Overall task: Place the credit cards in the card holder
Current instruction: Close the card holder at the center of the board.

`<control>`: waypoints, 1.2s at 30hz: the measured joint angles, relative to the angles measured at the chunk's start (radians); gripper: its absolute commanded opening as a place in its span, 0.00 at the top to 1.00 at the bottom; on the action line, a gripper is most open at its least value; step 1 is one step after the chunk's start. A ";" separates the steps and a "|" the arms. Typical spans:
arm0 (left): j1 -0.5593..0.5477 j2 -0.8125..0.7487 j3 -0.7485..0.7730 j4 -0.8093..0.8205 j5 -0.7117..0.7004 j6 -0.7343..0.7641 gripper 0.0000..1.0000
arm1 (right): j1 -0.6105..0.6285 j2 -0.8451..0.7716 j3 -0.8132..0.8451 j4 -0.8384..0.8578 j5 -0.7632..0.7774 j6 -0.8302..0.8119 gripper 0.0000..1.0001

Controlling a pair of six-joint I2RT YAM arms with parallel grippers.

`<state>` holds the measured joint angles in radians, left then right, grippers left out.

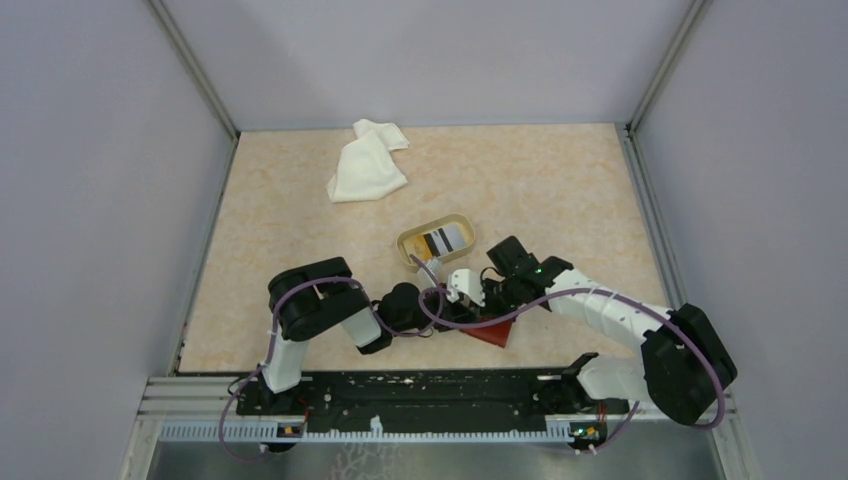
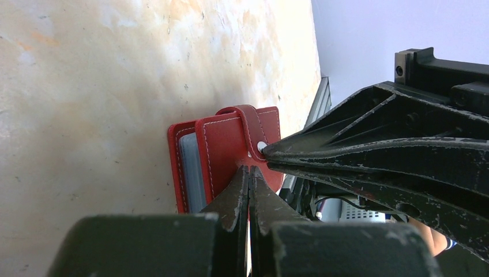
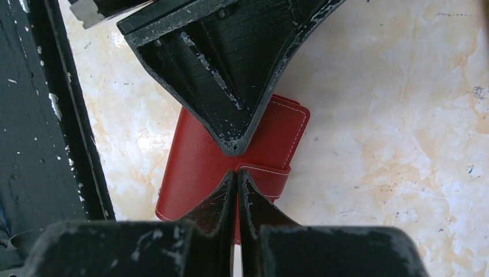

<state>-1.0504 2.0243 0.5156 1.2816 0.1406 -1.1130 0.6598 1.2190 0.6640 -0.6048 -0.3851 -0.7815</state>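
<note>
The red card holder [image 1: 497,330] lies folded shut on the table near the front edge, with both grippers meeting over it. In the left wrist view it [image 2: 222,147] shows a strap and a small snap. My left gripper [image 2: 249,168] is shut, its tips pressed on the cover. My right gripper [image 3: 237,171] is shut, its tips at the end of the strap [image 3: 268,179], by the snap. The red of the card holder shows between my right gripper's fingers. Credit cards [image 1: 441,240], white and dark-striped, lie in a tan oval dish [image 1: 412,249] just behind the grippers. The yellow-orange card is visible.
A crumpled white cloth [image 1: 367,162] lies at the back of the table. The black rail [image 1: 430,385] with the arm bases runs along the front edge, close to the card holder. Grey walls close in the left, right and back sides.
</note>
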 measured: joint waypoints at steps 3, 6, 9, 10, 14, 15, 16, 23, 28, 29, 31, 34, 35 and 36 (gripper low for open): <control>0.000 0.000 0.000 0.000 0.000 0.000 1.00 | 0.000 0.009 0.005 0.007 -0.003 0.011 1.00; 0.000 0.000 0.000 0.000 0.000 0.000 1.00 | 0.000 0.016 0.005 0.013 -0.005 0.019 1.00; 0.000 0.000 0.000 0.001 0.000 0.001 1.00 | 0.000 0.018 0.005 0.014 -0.006 0.019 1.00; 0.000 0.000 0.000 0.001 0.000 0.002 1.00 | 0.000 0.018 0.006 0.014 -0.006 0.019 1.00; 0.000 0.000 -0.005 0.007 0.000 0.003 1.00 | 0.000 0.019 0.006 0.013 -0.013 0.015 1.00; 0.000 0.000 -0.006 0.009 0.000 0.003 1.00 | 0.000 0.019 0.006 0.011 -0.015 0.012 1.00; 0.000 0.000 -0.008 0.011 0.000 0.003 1.00 | 0.000 0.019 0.006 0.009 -0.017 0.006 1.00; -0.002 0.000 -0.011 0.014 0.000 0.006 1.00 | 0.000 0.019 0.010 -0.013 -0.024 -0.028 1.00; -0.002 0.000 -0.013 0.019 0.000 0.007 1.00 | 0.000 0.019 0.011 -0.021 -0.024 -0.043 1.00; -0.002 0.000 -0.014 0.020 -0.001 0.007 1.00 | 0.000 0.019 0.011 -0.022 -0.024 -0.047 1.00; -0.002 0.000 -0.014 0.020 0.000 0.008 1.00 | 0.000 0.018 0.010 -0.024 -0.024 -0.055 1.00; -0.002 0.000 -0.014 0.021 0.000 0.008 1.00 | 0.000 0.016 0.010 -0.028 -0.024 -0.064 1.00; -0.002 0.000 -0.014 0.021 0.000 0.008 1.00 | -0.002 0.015 0.009 -0.029 -0.024 -0.065 1.00; -0.002 0.000 -0.014 0.021 0.000 0.008 1.00 | -0.003 0.015 0.009 -0.029 -0.027 -0.068 1.00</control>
<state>-1.0519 2.0243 0.5018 1.3022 0.1410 -1.1049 0.6571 1.2343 0.6731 -0.6334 -0.4118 -0.8490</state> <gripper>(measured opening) 0.005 0.006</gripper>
